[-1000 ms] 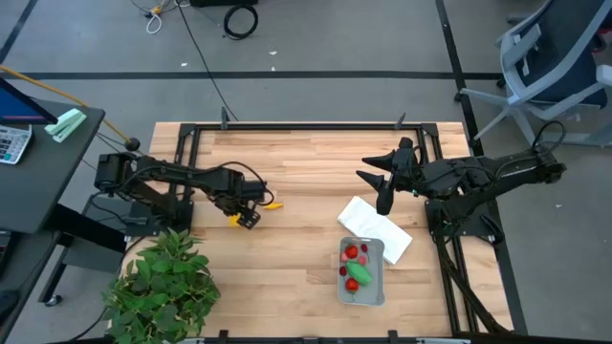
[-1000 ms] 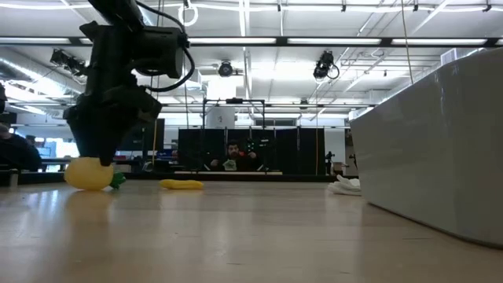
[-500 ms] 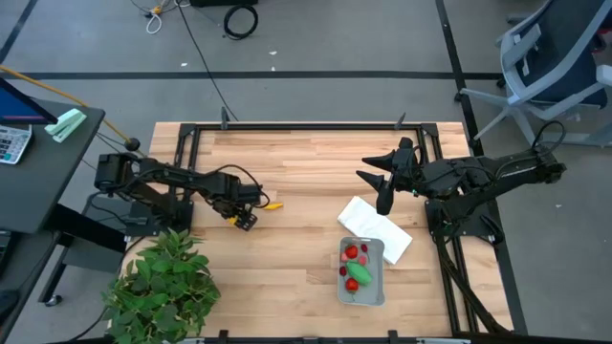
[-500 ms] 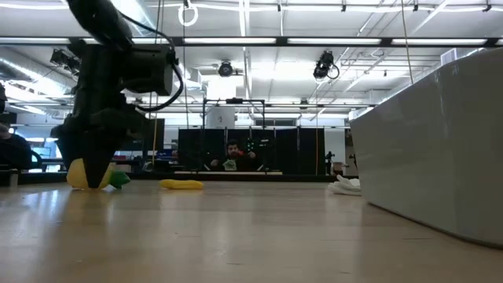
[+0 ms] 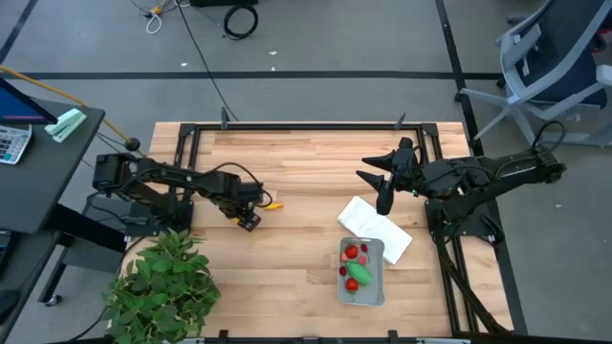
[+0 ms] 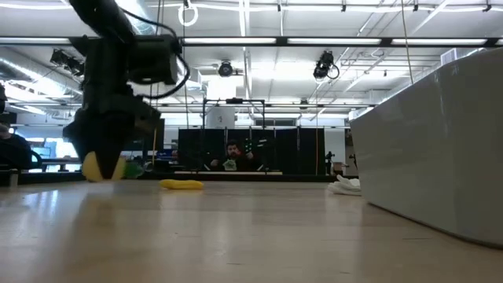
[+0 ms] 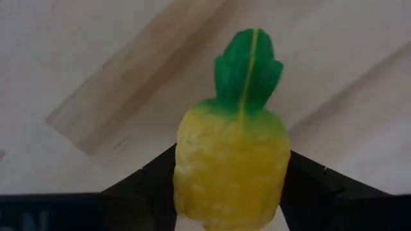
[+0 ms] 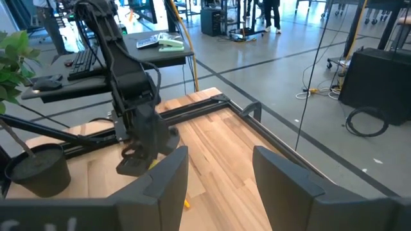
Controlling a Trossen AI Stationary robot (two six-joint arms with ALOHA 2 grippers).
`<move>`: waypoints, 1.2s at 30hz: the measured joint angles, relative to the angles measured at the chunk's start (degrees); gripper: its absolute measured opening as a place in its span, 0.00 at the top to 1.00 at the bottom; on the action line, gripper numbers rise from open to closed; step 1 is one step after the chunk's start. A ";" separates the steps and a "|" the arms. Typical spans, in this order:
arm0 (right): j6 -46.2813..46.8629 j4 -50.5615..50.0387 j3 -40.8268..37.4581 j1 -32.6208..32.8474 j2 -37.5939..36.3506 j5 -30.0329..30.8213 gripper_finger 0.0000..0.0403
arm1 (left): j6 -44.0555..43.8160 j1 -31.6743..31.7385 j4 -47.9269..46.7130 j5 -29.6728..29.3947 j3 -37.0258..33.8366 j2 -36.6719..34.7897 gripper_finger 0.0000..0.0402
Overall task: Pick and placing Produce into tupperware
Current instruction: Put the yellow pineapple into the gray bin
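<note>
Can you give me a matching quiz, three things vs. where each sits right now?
Things:
1. toy pineapple
2. green oval toy
3. thin yellow piece

Places:
A. bare tabletop, just beside the left hand
B. between the left hand's fingers
C. inside the grey container

Pairs: 1-B, 2-C, 3-A. The right hand hangs open and empty over the table.

Wood surface (image 5: 306, 162): tupperware (image 5: 361, 272) near-right w/ white cloth (image 5: 375, 229) just beside; thin orange-yellow piece (image 5: 273, 204) left-centre; plant (image 5: 163, 282) near-left corner.
</note>
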 joint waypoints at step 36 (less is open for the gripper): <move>0.02 -1.11 -0.02 -0.02 -0.02 0.02 0.55 | 31.32 -16.52 34.70 -2.06 58.46 43.36 0.48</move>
